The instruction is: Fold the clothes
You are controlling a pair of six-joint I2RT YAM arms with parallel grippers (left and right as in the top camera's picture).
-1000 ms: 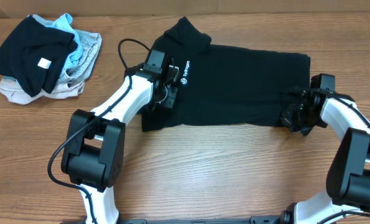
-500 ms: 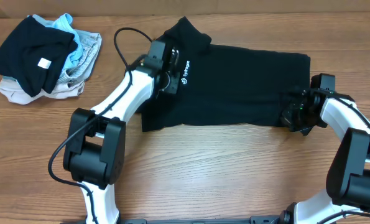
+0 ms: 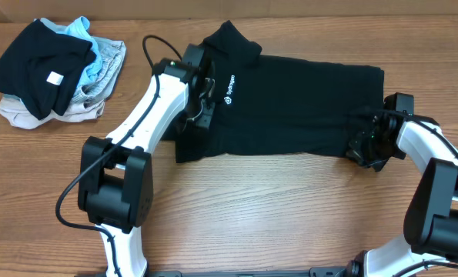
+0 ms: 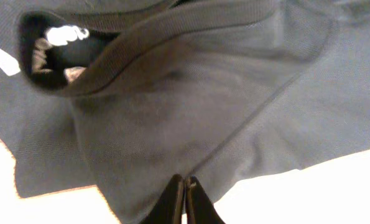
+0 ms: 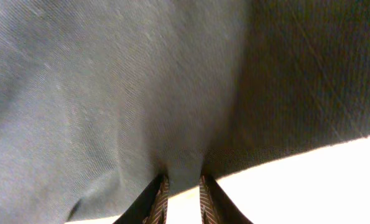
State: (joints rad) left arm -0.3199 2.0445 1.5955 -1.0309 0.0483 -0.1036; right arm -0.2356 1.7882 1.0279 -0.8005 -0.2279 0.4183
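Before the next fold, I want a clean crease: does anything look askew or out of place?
Yes. The polo shirt lies flat through the body, but a sleeve juts out crooked past the top edge, and the fabric bunches at the left gripper. An untidy clothes heap sits apart from the shirt.

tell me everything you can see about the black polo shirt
The polo shirt is black, of soft knit-looking fabric. It lies partly folded in a rough rectangle on the wooden table, with its collar at the far left end and a small white logo facing up. A white neck label shows inside the collar. The left gripper pinches its edge near the collar end, and the right gripper rests partly open at the opposite end.
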